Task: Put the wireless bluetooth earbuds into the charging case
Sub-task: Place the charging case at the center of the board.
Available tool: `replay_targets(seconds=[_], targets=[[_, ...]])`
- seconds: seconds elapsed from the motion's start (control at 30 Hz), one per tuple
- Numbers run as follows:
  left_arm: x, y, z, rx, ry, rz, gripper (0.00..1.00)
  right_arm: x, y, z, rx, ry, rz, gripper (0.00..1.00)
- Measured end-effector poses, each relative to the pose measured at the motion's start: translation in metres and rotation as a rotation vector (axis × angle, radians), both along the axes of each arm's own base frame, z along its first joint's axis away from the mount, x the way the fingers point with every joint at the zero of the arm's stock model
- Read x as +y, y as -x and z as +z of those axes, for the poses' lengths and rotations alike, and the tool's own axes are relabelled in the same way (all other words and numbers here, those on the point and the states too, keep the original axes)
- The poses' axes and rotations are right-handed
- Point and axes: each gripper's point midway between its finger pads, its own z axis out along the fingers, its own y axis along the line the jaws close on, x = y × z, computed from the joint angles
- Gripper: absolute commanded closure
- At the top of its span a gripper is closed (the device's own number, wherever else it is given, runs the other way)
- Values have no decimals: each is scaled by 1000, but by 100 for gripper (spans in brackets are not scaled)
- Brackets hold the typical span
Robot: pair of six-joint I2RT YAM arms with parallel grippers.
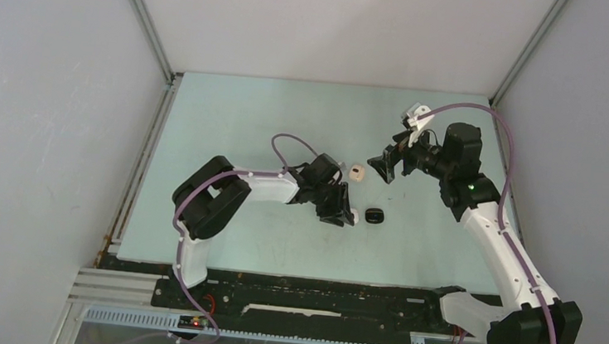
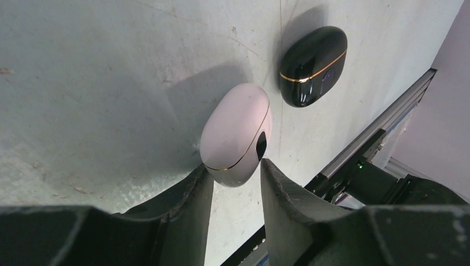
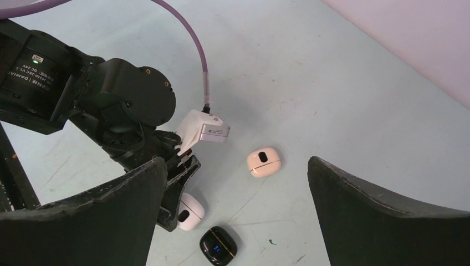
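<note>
No earbuds show in any view. Three closed pebble-like cases lie on the table: a white case [image 1: 353, 217], a black case [image 1: 375, 216] with a gold line just right of it, and a beige case [image 1: 356, 174] farther back. My left gripper [image 1: 344, 215] is low at the table. In the left wrist view its fingertips [image 2: 265, 166] press on both sides of the near end of the white case [image 2: 235, 130], and the black case [image 2: 313, 65] lies beyond. My right gripper [image 1: 385, 167] hovers wide open and empty above the beige case [image 3: 264, 162].
The right wrist view also shows the left arm's wrist and camera [image 3: 202, 127], the white case [image 3: 190, 211] and the black case [image 3: 218, 247] with a small blue light. The table's black front rail [image 2: 377, 138] runs well away from the cases.
</note>
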Motion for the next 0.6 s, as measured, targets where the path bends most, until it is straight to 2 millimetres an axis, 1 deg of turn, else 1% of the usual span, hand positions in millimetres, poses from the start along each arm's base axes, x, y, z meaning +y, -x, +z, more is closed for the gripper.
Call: replay_targets(seconds=[0.27, 0.37, 0.43, 0.53, 0.6], targets=[[6, 2, -1, -7, -40, -30, 53, -1, -2, -3, 10, 2, -2, 0], [12, 1, -1, -29, -75, -40, 51, -1, -4, -7, 19, 4, -2, 0], [20, 1, -1, -44, -107, -43, 50, -1, -4, -8, 23, 5, -1, 0], [33, -1, 8, -63, -143, -37, 46, -3, -7, -12, 33, 5, -2, 0], [42, -4, 22, -96, -158, -32, 43, -5, -9, -15, 43, 6, -9, 0]])
